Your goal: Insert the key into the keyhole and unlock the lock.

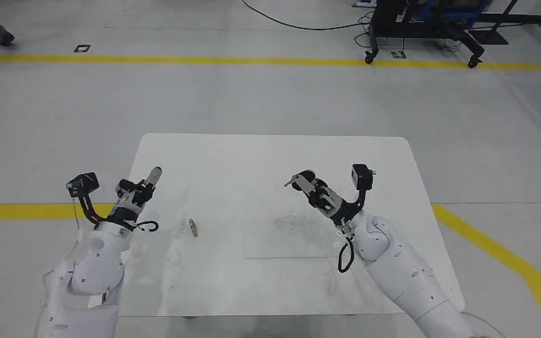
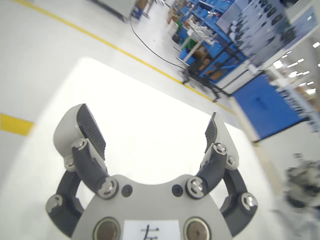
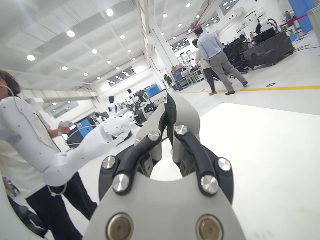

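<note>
Small metal piece (image 1: 193,226) on the counter (image 1: 254,169) looks light, slippery; pinch its rim; left fingers (image 2: 91,128) apart, right fingers (image 3: 186,118) together

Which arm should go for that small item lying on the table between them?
Left. The left pincer is open and nearer the small item; the right pincer is shut and farther off.

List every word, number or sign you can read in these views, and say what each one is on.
"左", its lower part cut off by the picture's edge: white label on the base of the left gripper.
Blue panel: its marking is too blurred to read.
Floor plate: too small to read.
Nothing else is legible.
</note>
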